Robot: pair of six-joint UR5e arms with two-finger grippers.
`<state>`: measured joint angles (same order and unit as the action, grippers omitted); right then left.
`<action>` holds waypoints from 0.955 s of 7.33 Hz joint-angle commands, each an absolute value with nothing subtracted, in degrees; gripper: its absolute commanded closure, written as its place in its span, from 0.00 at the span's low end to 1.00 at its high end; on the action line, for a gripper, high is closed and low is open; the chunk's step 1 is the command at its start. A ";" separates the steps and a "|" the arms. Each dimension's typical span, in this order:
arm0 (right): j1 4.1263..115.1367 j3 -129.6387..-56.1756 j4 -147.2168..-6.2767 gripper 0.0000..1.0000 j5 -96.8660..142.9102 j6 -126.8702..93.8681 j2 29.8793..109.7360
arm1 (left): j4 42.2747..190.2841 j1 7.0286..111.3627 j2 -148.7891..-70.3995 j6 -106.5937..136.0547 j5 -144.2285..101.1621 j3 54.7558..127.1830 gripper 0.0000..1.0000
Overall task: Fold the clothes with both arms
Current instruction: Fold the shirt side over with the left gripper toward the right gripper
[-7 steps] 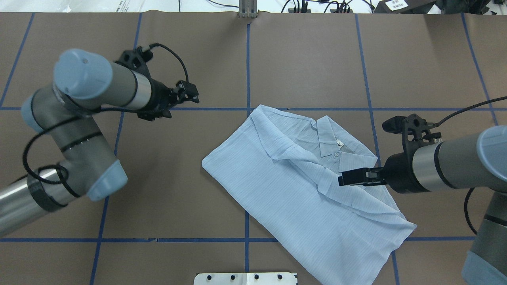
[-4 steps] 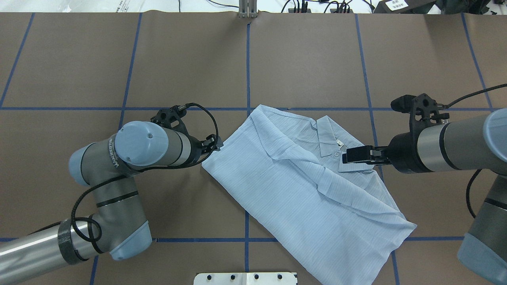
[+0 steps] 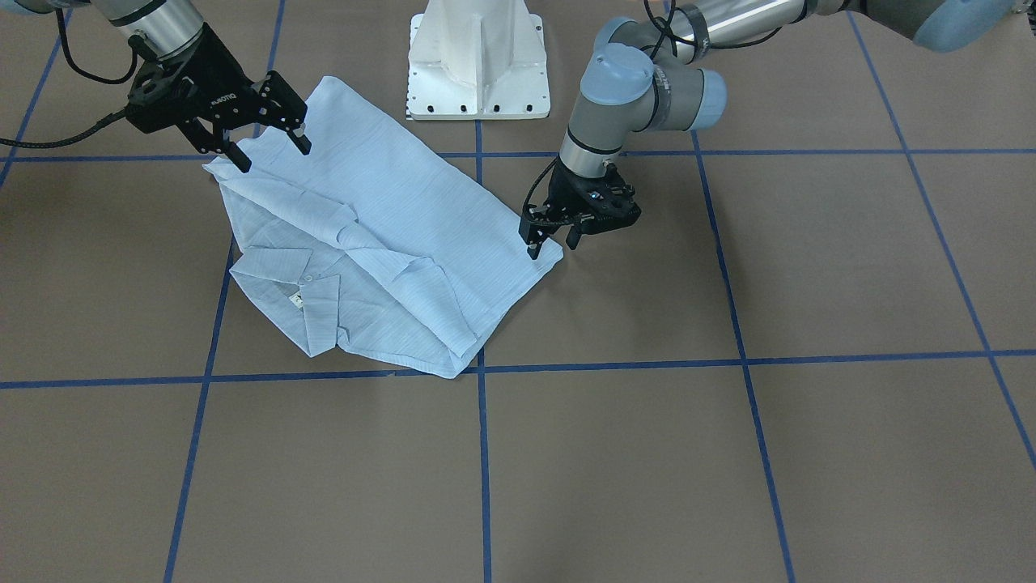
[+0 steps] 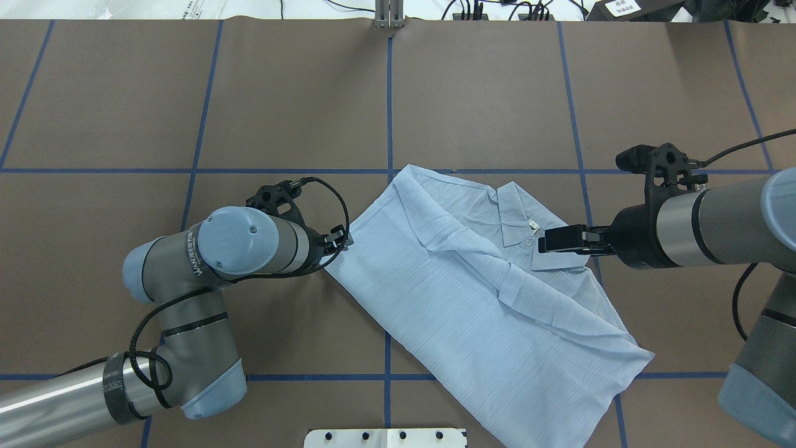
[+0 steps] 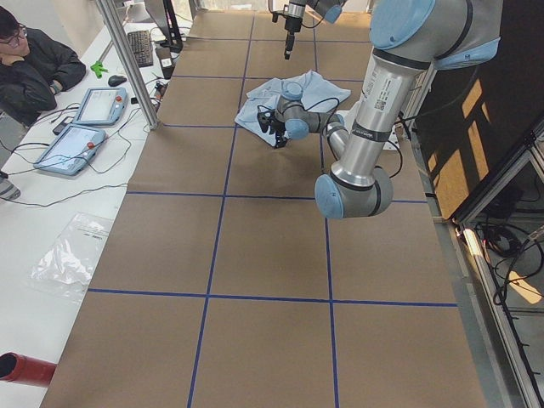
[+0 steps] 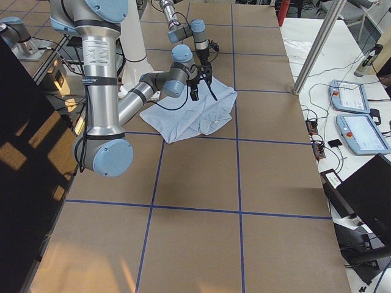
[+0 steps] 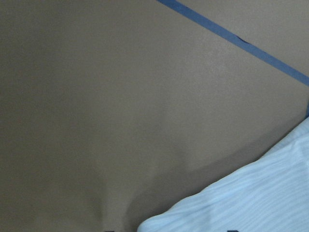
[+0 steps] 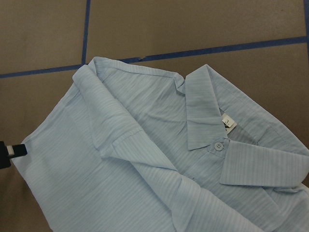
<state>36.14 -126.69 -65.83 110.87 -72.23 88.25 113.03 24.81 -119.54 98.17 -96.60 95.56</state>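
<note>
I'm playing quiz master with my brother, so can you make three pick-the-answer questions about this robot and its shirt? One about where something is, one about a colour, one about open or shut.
1. Where is the left gripper?
A. At a corner of the shirt
B. Over the collar
C. Far away from the shirt

2. What colour are the tape lines on the table?
A. Red
B. Blue
C. Yellow

3. How is the right gripper?
A. Shut on a sleeve
B. Shut on the collar
C. Open, holding nothing

Answers:
1 A: the front-facing view shows its fingers right at the shirt's corner, on the side away from the collar.
2 B: every line of the grid is blue on brown.
3 C: its two fingers are spread wide above the shirt, with nothing between them.
</note>
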 commanded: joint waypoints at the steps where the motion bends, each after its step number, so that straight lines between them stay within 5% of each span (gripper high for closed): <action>1: 36.38 -126.65 -65.83 0.00 110.92 -72.16 88.24 | 113.11 24.79 -119.97 98.17 -96.68 95.27 0.32; 5: 36.47 -126.65 -65.83 0.00 110.83 -72.25 88.24 | 113.03 24.70 -120.41 98.17 -96.59 94.31 0.34; 6: 36.47 -126.65 -65.83 0.00 110.83 -72.25 88.33 | 113.03 24.70 -120.50 98.17 -96.68 94.31 0.51; 7: 36.56 -126.74 -65.83 0.00 110.83 -72.25 88.33 | 113.03 24.70 -120.59 98.26 -96.77 94.39 0.92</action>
<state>36.50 -126.66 -65.82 110.83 -72.24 88.31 113.03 24.70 -120.49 98.20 -96.67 94.34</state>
